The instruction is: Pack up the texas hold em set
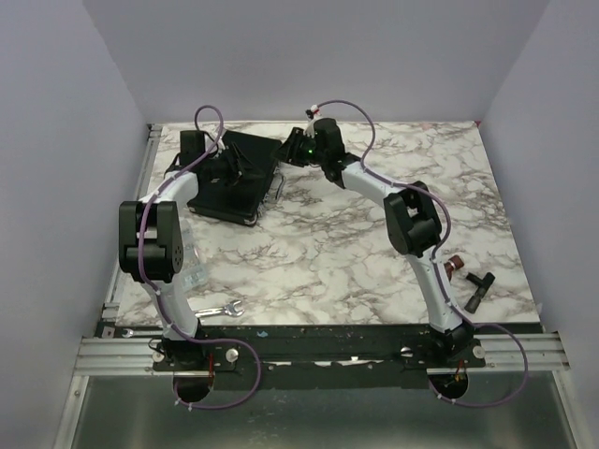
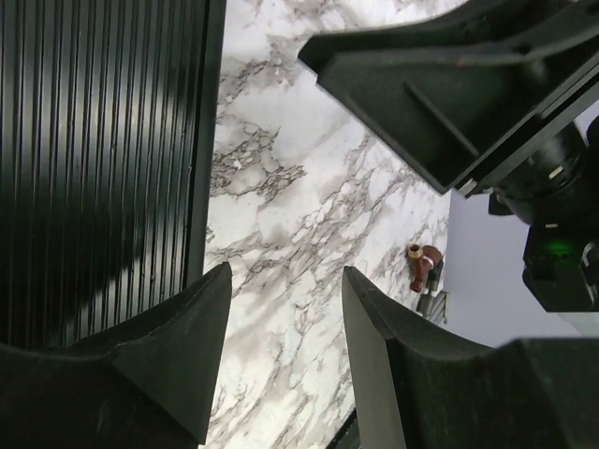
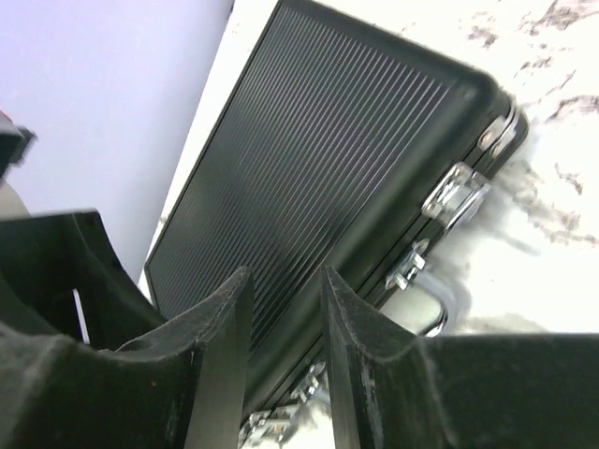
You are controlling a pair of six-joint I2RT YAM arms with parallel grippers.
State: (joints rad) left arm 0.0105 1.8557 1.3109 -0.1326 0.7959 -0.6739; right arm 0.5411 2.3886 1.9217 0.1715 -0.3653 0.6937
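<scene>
The black case lies closed at the far left of the marble table, its ribbed lid flat and its metal latches and handle facing right. Chips, card box and triangle are hidden. My left gripper hovers over the case. In the left wrist view the left gripper stands open past the lid's edge, with only marble between its fingers. My right gripper sits at the case's far right corner. In the right wrist view the right gripper shows a narrow empty gap above the latch side.
A silver wrench lies near the left arm's base. A brown tap-shaped piece and a black tool rest at the right edge. The tap piece also shows past the left fingers. Walls close in the back and sides.
</scene>
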